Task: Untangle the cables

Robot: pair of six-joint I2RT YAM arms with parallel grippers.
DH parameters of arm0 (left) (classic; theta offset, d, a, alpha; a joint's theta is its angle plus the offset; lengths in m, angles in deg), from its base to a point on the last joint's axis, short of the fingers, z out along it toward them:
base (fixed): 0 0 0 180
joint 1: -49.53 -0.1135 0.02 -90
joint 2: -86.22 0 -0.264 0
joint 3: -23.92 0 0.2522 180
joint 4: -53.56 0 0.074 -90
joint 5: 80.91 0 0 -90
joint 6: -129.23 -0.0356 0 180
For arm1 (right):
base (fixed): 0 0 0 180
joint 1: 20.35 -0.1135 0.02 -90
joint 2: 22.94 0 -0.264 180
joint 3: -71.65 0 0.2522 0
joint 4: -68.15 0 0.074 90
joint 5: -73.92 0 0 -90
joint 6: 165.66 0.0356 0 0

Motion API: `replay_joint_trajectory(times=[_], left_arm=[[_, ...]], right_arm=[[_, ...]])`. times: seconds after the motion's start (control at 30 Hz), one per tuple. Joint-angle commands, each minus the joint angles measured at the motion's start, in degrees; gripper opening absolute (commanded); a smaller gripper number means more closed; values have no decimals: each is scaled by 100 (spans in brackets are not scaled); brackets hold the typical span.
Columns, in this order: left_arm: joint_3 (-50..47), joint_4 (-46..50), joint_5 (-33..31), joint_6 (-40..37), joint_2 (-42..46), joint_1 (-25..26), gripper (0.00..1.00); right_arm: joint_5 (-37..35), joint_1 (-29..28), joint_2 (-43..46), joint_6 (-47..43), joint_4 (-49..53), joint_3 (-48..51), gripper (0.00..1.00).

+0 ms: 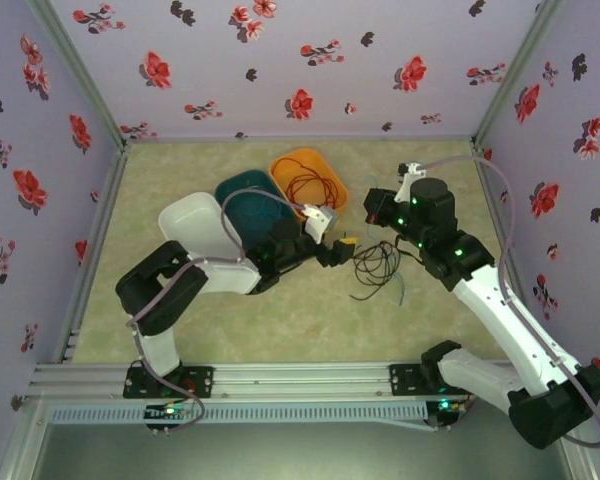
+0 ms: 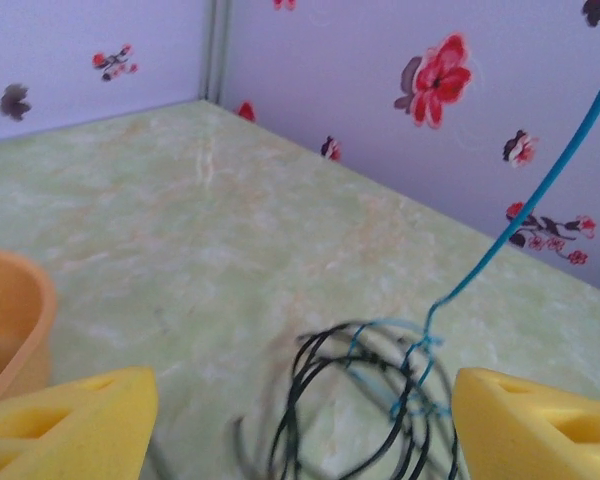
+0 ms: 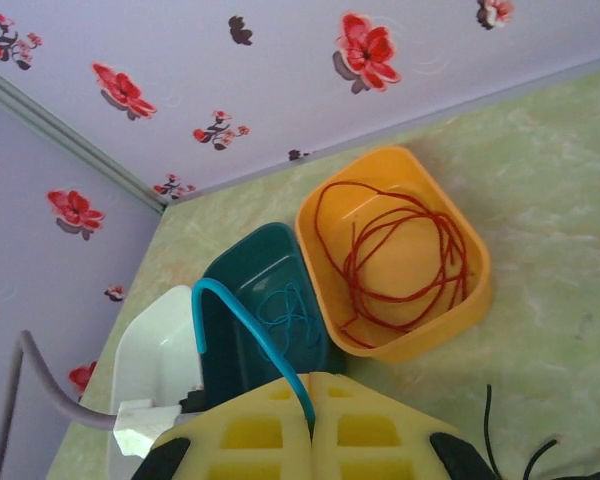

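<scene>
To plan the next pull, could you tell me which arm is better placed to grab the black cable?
Left, probably: its open jaws straddle the black cable, while the right's are shut on the blue cable.

orange bin [image 3: 477, 285] smooth glossy plastic; left claw pads [image 2: 70, 425] matt.

We see three bins in a slanting row on the counter [image 1: 280, 320], running from its left side toward the far edge: a white bin [image 1: 194, 225], a teal bin [image 1: 250, 195] and an orange bin [image 1: 285, 165] with a red cable [image 1: 315, 185] coiled inside. Near the counter's middle lies a loose tangle of black cables [image 1: 375, 265], and a blue cable [image 1: 401, 288] trails from it toward the near edge. The left hand [image 1: 342, 246] sits just left of the tangle, and the right hand [image 1: 377, 210] is just beyond it toward the far edge.
</scene>
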Motion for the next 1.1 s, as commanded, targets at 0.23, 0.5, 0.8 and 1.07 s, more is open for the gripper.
replay_joint_trajectory(times=[0.23, 0.5, 0.8, 1.07], left_arm=[[794, -437, 97, -277, -608, 167, 66], [896, -470, -29, -73, -622, 154, 28], [1124, -413, -52, 112, -751, 138, 8], [764, -392, -69, 245, -421, 62, 0]], right_arm=[[236, -209, -237, 174, -434, -281, 0], [-212, -216, -165, 136, -27, -227, 0], [-384, -201, -66, 89, 142, -197, 2], [-1218, -110, 168, -152, 764, -248, 34]])
